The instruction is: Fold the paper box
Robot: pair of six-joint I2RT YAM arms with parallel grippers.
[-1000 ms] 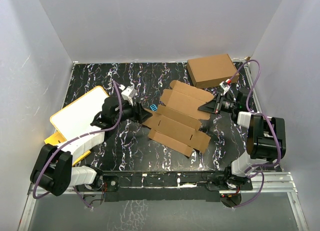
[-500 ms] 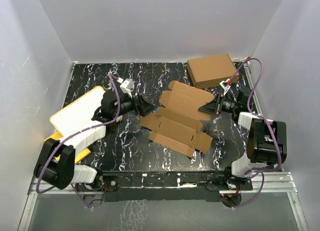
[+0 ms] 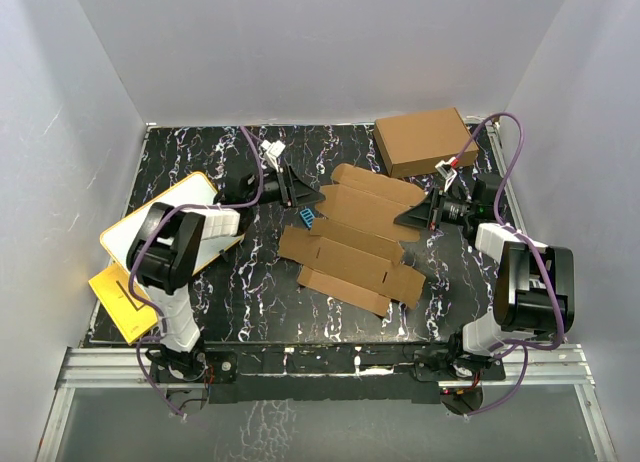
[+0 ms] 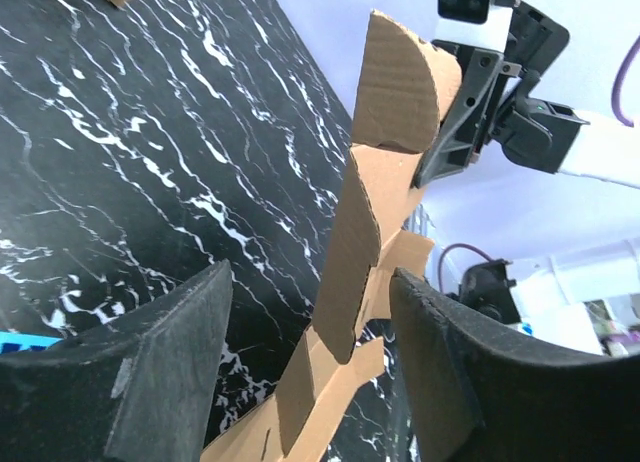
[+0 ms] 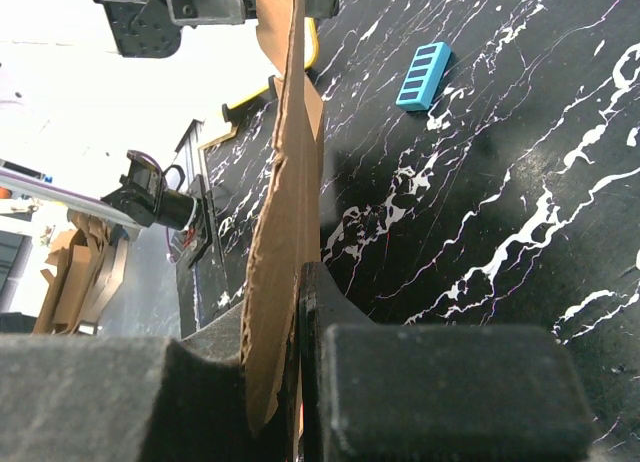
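Observation:
The paper box (image 3: 350,237) is a flat brown die-cut sheet lying mid-table, its right edge lifted. My right gripper (image 3: 407,218) is shut on that right edge; in the right wrist view (image 5: 300,292) the sheet (image 5: 287,182) stands edge-on between its pads. My left gripper (image 3: 298,193) is open and empty, just beyond the sheet's far left corner and pointing at it. In the left wrist view (image 4: 310,274) the sheet (image 4: 372,212) shows ahead between the spread fingers, apart from them, with the right gripper (image 4: 455,142) holding its raised flap.
A ready-made brown box (image 3: 422,139) stands at the far right. A white board with a yellow rim (image 3: 165,227) lies at the left, a yellow sheet (image 3: 122,300) below it. A small blue ridged piece (image 3: 308,218) lies by the sheet's left side; it also shows in the right wrist view (image 5: 423,75).
My left arm swung toward the far side, carrying its gripper away from the sheet's left edge. The blue piece is now uncovered. The sheet shifted slightly left. The right gripper kept its hold.

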